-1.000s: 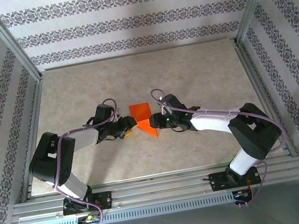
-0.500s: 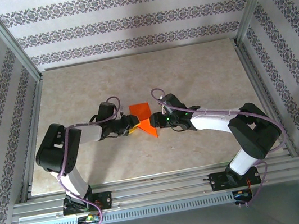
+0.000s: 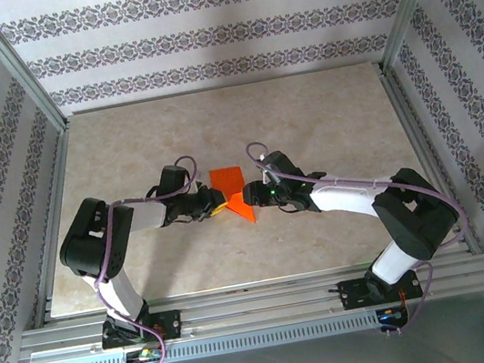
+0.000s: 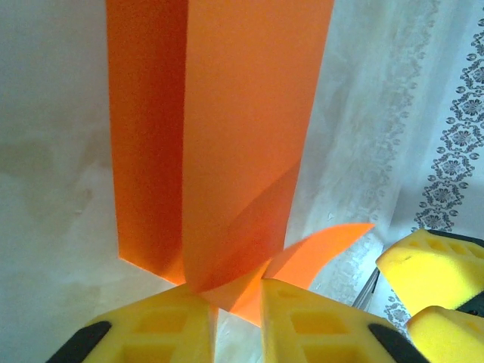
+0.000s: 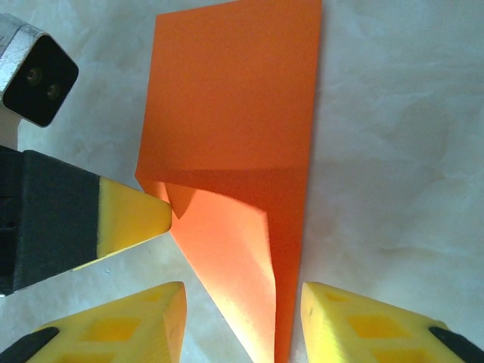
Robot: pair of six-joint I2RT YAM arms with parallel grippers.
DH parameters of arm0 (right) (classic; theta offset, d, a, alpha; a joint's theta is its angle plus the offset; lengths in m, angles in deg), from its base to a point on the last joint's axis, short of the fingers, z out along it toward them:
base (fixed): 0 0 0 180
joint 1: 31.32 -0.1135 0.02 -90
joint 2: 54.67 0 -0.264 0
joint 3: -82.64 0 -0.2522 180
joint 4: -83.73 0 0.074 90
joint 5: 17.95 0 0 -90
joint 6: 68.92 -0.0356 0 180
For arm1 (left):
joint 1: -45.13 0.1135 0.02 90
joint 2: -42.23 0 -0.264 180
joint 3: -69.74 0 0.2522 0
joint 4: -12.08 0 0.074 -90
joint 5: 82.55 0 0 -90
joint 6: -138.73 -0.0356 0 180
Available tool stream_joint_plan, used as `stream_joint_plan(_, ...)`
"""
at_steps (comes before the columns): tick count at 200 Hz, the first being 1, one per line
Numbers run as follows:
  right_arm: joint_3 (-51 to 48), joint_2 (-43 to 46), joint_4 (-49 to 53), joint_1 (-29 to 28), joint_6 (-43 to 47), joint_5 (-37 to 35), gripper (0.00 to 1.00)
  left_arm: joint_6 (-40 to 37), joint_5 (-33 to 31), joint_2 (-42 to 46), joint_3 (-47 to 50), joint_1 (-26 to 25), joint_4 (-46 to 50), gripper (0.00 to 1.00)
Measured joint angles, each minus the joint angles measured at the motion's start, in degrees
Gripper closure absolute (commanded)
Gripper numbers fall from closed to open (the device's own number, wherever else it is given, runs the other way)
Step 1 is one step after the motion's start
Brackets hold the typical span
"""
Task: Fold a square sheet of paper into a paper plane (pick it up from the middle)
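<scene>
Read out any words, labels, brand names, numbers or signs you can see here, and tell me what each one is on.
None: no word, label, brand, number or sign can be read in these views.
The orange sheet of paper is blank on the faces that show.
The wallpaper carries only bands of floral ornament, no letters.
The table is plain and marbled, with no markings.

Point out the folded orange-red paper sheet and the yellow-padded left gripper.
Folded orange-red paper sheet (image 5: 234, 98): right wrist view, flat upper panel.
Yellow-padded left gripper (image 4: 237, 306): left wrist view, midway between fingertips.
</scene>
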Motion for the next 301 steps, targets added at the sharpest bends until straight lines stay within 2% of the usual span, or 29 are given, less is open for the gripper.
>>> stream_joint_plan(76, -0.8, 1.5, -0.3, 0.4, 0.0, -0.4, 0.56, -0.3, 0.9, -3.2, -0.5, 0.0, -4.5, 0.80)
stream_joint_plan(108, -0.9, 1.6, -0.3, 0.4, 0.0, -0.4, 0.55, -0.2, 0.8, -3.2, -0.7, 0.0, -5.5, 0.88)
stream_joint_plan(125, -0.9, 1.6, -0.3, 0.4, 0.1, -0.4, 0.55, -0.2, 0.3, -3.2, -0.7, 0.0, -5.5, 0.88)
stream_joint_plan(166, -1.3, 2.6, -0.1, 0.3, 3.0, -3.1, 0.38, 0.4, -3.8, -0.8, -0.4, 0.0, -3.4, 0.94)
stream_joint_plan(193, -2.7, 5.0, -0.6, -1.3, 8.5, -8.3, 0.25, 2.9, -7.7, 3.5, 1.1, -0.3, -2.4, 0.94)
stream_joint_plan(210, -3.9, 6.2, -2.1, -2.6, 12.0, -11.0, 0.20, 4.6, -10.4, 5.5, 1.2, -1.3, -1.2, 0.94)
stream_joint_plan(242, -8.7, 6.6, -10.8, -4.0, 21.5, -12.9, 0.23, 7.4, -16.8, 7.9, 0.7, -4.8, 4.2, 0.94)
stream_joint_plan(301, -11.6, 1.6, -20.7, -8.3, 34.5, -12.6, 0.38, 12.0, -25.1, 9.2, -2.6, -9.5, 14.3, 0.93)
